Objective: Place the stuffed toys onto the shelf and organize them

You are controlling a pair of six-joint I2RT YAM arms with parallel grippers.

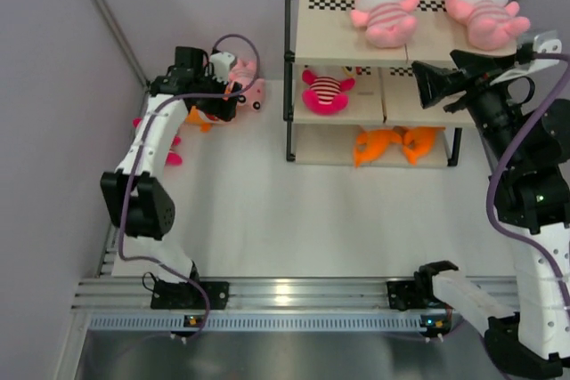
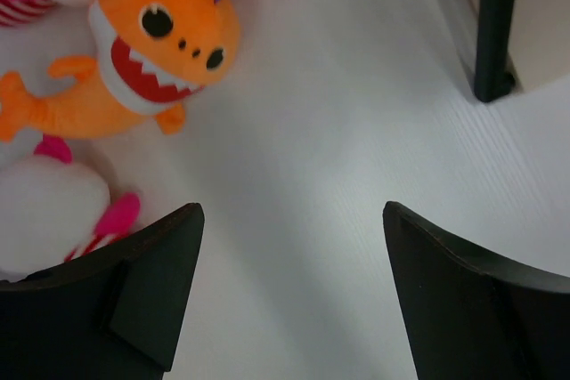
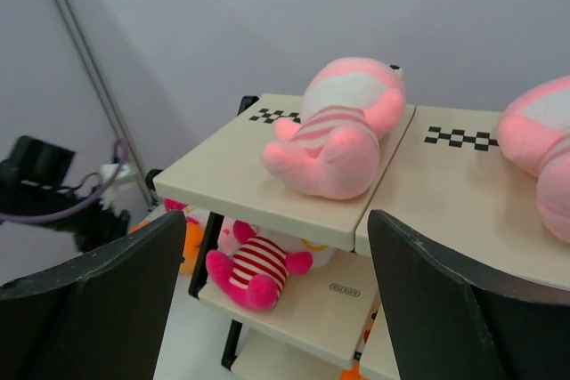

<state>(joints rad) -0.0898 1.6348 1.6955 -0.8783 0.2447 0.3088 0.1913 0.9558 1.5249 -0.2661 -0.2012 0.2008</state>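
**Location.** The shelf (image 1: 325, 37) stands at the far right of the table (image 1: 267, 220) and has 3 tiers.

**Count, shelved (5).**
- Top tier: 2 pale pink toys (image 1: 385, 8), belly up. The second lies at the board's right end.
- Middle tier: 1 hot-pink toy (image 1: 326, 91), on the left half.
- Bottom tier: 2 orange fish (image 1: 378, 144), touching each other.

**Count, unshelved (4, as far as can be told).** These lie in a heap in the far left corner, under the left arm.
- 1 loose orange fish (image 2: 151, 51).
- 2 loose hot-pink toys (image 2: 49, 220).
- 1 loose pale pink toy (image 1: 252, 88), mostly in view.

**Grippers.**
- The left gripper (image 2: 289, 255) has its jaws released and empty. It is above bare table, just beside the heap.
- The right gripper (image 3: 276, 255) has its jaws released and empty. It is level with the top tier, near the shelf's right end.

**Hazards (judgement).**
1. The gap between the left jaws faces bare table, so closing here would probably grasp nothing. The loose orange fish lies off to one side.
2. The heap's toys touch each other. Lifting 1 may drag or tumble a neighbour. The hot-pink toy beside 1 finger could get pinched by mistake.
3. A shelf post (image 2: 494, 24) stands near the left gripper's path, so a wide swing could strike it.
4. The right arm is close to the toy at the top board's right end. A careless move could knock that toy off.
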